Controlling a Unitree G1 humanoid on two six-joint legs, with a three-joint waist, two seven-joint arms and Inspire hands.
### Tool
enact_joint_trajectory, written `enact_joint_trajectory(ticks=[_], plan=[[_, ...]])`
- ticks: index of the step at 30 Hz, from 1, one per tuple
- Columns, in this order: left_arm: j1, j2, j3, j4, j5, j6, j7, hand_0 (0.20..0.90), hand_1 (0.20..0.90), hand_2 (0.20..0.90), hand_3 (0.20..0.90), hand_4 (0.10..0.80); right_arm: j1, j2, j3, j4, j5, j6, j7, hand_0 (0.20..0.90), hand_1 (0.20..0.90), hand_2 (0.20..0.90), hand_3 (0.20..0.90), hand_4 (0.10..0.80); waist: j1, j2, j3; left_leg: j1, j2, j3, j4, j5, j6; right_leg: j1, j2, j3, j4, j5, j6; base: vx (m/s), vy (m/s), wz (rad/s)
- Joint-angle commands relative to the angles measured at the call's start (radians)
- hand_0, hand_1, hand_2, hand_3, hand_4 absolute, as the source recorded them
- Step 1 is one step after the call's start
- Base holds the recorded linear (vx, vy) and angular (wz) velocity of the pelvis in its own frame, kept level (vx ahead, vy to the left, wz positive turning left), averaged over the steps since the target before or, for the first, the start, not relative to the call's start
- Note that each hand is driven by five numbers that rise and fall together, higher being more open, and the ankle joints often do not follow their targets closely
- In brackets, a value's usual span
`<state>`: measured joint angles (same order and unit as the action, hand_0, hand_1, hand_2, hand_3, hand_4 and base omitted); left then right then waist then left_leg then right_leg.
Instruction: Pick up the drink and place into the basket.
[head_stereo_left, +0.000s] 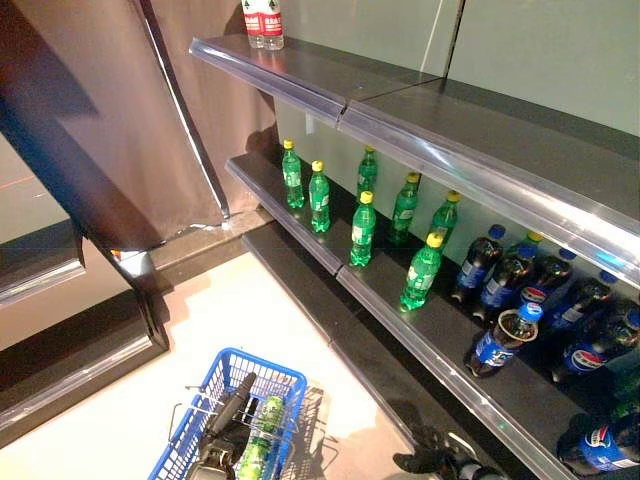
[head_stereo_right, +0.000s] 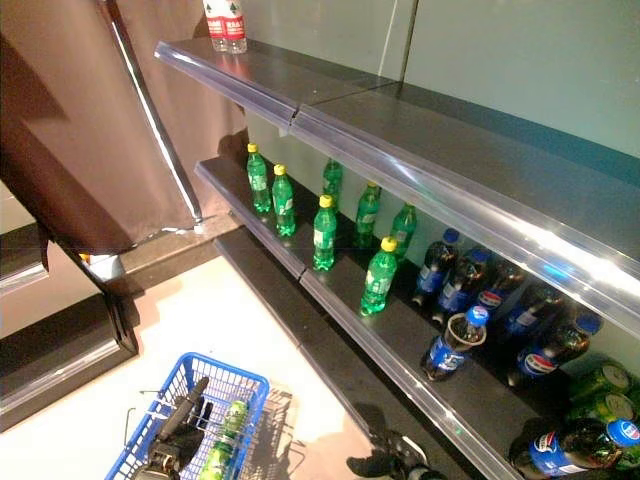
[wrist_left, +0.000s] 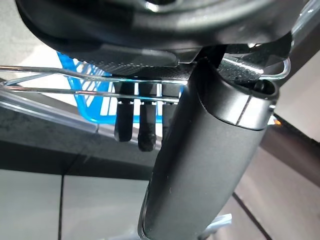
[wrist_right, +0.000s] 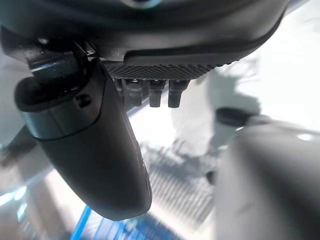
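Observation:
A blue plastic basket (head_stereo_left: 240, 358) hangs low at the left, over the pale floor. One green bottle (head_stereo_left: 262, 440) lies inside it. My left hand (head_stereo_left: 225, 420) reaches in over the basket, and in the left wrist view its fingers (wrist_left: 145, 120) hook round the wire handle (wrist_left: 60, 71). My right hand (head_stereo_left: 430, 462) hangs low in front of the bottom shelf, relaxed and holding nothing; its thumb (wrist_right: 95, 150) fills the right wrist view. More green bottles (head_stereo_left: 420, 272) stand upright on the middle shelf (head_stereo_left: 300, 228).
Dark cola bottles with blue caps (head_stereo_left: 505, 338) crowd the right of the same shelf, some upright and some lying down. Two clear water bottles (head_stereo_left: 263, 22) stand on the top shelf (head_stereo_left: 300, 75). A brown panel (head_stereo_left: 110, 130) rises at the left.

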<state>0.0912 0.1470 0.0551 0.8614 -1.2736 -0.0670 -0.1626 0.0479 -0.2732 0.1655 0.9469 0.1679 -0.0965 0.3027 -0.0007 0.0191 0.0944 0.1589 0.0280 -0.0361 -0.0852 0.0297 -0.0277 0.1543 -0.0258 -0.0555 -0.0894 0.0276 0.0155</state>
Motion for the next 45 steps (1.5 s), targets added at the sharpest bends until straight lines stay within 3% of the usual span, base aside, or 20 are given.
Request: enact_joint_trajectory(ticks=[1, 7, 9, 13, 16, 24, 38, 45], plan=[[-0.115, 0.072, 0.031, -0.205, 0.014, -0.098, -0.096, 0.300, 0.300, 0.300, 0.200, 0.100, -0.026, -0.038, 0.048, -0.152, -0.007, -0.056, 0.076, 0.900, 0.900, 0.900, 0.900, 0.800, 0.019, -0.003, -0.045, 0.009, -0.079, 0.064, 0.033, -0.099, 0.038, -0.011, -0.013, 0.001, 0.030, -0.026, 0.035, 0.000, 0.000, 0.00], [-0.094, 0.076, 0.021, -0.260, 0.013, -0.100, -0.075, 0.300, 0.300, 0.300, 0.200, 0.100, 0.001, -0.092, 0.092, -0.541, -0.046, -0.051, 0.085, 0.900, 0.900, 0.900, 0.900, 0.800, 0.000, -0.019, -0.034, 0.002, -0.083, 0.056, 0.038, -0.092, 0.036, -0.015, -0.015, 0.007, 0.025, -0.017, 0.040, 0.000, 0.000, 0.00], [-0.092, 0.077, 0.021, -0.264, 0.012, -0.099, -0.072, 0.300, 0.300, 0.300, 0.200, 0.100, 0.004, -0.099, 0.090, -0.573, -0.045, -0.057, 0.088, 0.900, 0.900, 0.900, 0.900, 0.800, -0.002, -0.020, -0.034, 0.002, -0.083, 0.056, 0.038, -0.091, 0.036, -0.016, -0.015, 0.009, 0.024, -0.016, 0.040, 0.000, 0.000, 0.00], [-0.083, 0.084, 0.021, -0.295, 0.015, -0.095, -0.059, 0.300, 0.300, 0.300, 0.200, 0.100, 0.021, -0.134, 0.039, -0.809, 0.045, -0.073, 0.133, 0.900, 0.900, 0.900, 0.900, 0.800, -0.019, -0.022, -0.027, -0.002, -0.085, 0.058, 0.045, -0.092, 0.042, -0.022, -0.018, 0.030, 0.025, -0.012, 0.050, -0.004, 0.004, -0.01], [-0.083, 0.081, 0.022, -0.303, 0.018, -0.094, -0.057, 0.300, 0.300, 0.300, 0.200, 0.100, 0.028, -0.128, 0.006, -0.873, 0.145, -0.095, 0.169, 0.900, 0.900, 0.900, 0.900, 0.800, -0.027, -0.022, -0.026, -0.005, -0.085, 0.063, 0.050, -0.096, 0.045, -0.026, -0.019, 0.039, 0.026, -0.010, 0.055, -0.005, 0.006, -0.01], [-0.060, 0.061, 0.026, -0.338, 0.032, -0.089, -0.050, 0.300, 0.300, 0.300, 0.200, 0.100, 0.062, -0.065, -0.073, -0.979, 0.355, -0.163, 0.199, 0.900, 0.900, 0.900, 0.900, 0.800, -0.038, -0.017, -0.033, -0.002, -0.084, 0.079, 0.046, -0.103, 0.052, -0.031, -0.027, 0.052, 0.017, -0.003, 0.070, 0.004, 0.013, -0.06], [-0.040, 0.069, 0.025, -0.372, 0.049, -0.069, -0.024, 0.300, 0.300, 0.300, 0.200, 0.100, 0.070, -0.064, -0.047, -1.001, 0.364, -0.202, 0.146, 0.900, 0.900, 0.900, 0.900, 0.800, -0.028, -0.021, -0.033, -0.008, -0.088, 0.080, 0.055, -0.110, 0.060, -0.037, -0.039, 0.048, 0.020, -0.001, 0.078, 0.002, 0.003, -0.02], [-0.028, 0.083, 0.024, -0.368, 0.056, -0.048, -0.038, 0.300, 0.300, 0.300, 0.200, 0.100, 0.079, -0.089, -0.037, -1.036, 0.386, -0.225, 0.113, 0.900, 0.900, 0.900, 0.900, 0.800, -0.042, -0.026, -0.012, -0.032, -0.096, 0.090, 0.121, -0.137, 0.072, -0.060, -0.050, 0.080, 0.049, -0.001, 0.084, -0.015, 0.000, -0.05]])
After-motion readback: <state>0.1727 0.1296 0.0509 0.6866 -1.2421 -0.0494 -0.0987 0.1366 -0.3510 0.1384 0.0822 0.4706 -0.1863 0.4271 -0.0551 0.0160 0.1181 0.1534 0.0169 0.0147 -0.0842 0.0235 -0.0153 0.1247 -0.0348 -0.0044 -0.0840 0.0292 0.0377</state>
